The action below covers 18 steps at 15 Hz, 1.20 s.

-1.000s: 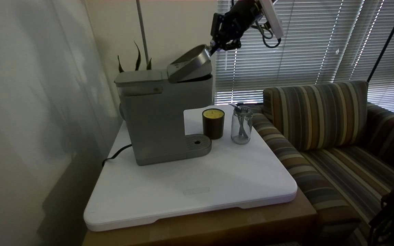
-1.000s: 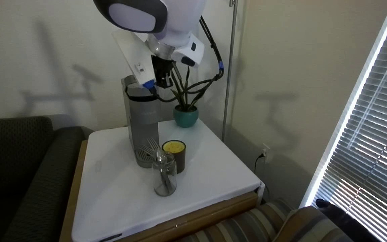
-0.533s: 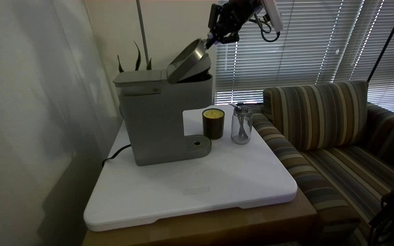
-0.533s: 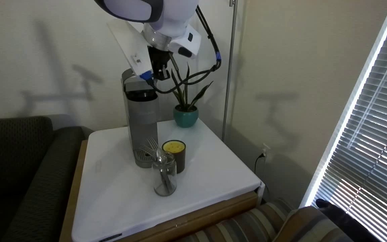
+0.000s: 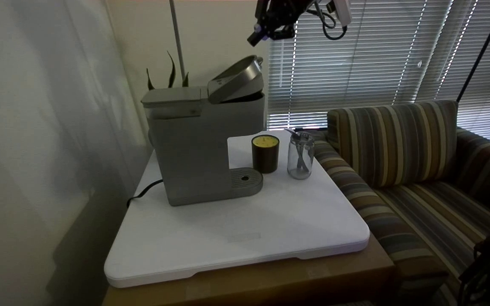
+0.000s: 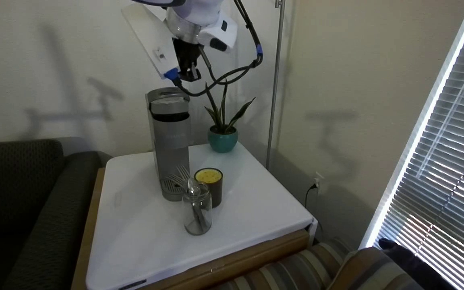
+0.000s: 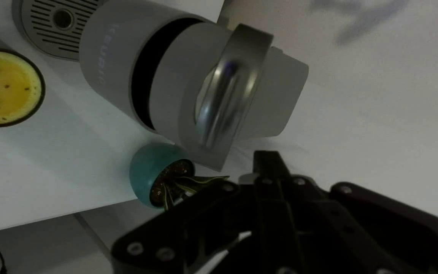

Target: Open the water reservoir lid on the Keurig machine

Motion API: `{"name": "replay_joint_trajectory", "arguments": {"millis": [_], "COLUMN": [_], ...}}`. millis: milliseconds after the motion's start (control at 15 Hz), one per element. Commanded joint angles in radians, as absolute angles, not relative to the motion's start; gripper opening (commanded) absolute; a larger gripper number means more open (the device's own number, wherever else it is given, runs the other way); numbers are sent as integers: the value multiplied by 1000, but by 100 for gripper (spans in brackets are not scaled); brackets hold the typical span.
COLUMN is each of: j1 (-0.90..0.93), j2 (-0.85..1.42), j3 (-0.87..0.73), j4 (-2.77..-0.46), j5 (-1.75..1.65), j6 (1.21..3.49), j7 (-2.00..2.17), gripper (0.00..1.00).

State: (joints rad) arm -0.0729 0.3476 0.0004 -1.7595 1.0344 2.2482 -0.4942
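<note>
In the wrist view we had the gripper (image 7: pixel 270 160) lowest, closed on nothing, then the tilted-up brew head (image 7: pixel 222 91) mid-frame, seemingly in the way, then the Keurig machine (image 7: pixel 114 68) with its water reservoir lid (image 7: pixel 285 93) right of centre, apparently unopened, past the potted plant (image 7: pixel 154 173) lower centre and candle (image 7: pixel 4 89) far left.

In an exterior view, the tool (image 5: pixel 253 41) has lifted toward 11 o'clock, now apart from the Keurig machine's silver-rimmed brew head (image 5: pixel 238 81), which has dropped back toward 6 o'clock.
</note>
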Motion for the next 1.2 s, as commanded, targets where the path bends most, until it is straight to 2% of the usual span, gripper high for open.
{"name": "replay_joint_trajectory", "arguments": {"millis": [0, 533, 1133], "j1": [-80, -71, -91], "j2": [331, 277, 279], "j3": [13, -44, 4], "j4": [-1761, -1879, -1910], "j5": [1028, 771, 755], "j6": [2224, 2416, 2374], "j7": [-477, -320, -260], "gripper": [0, 0, 0]}}
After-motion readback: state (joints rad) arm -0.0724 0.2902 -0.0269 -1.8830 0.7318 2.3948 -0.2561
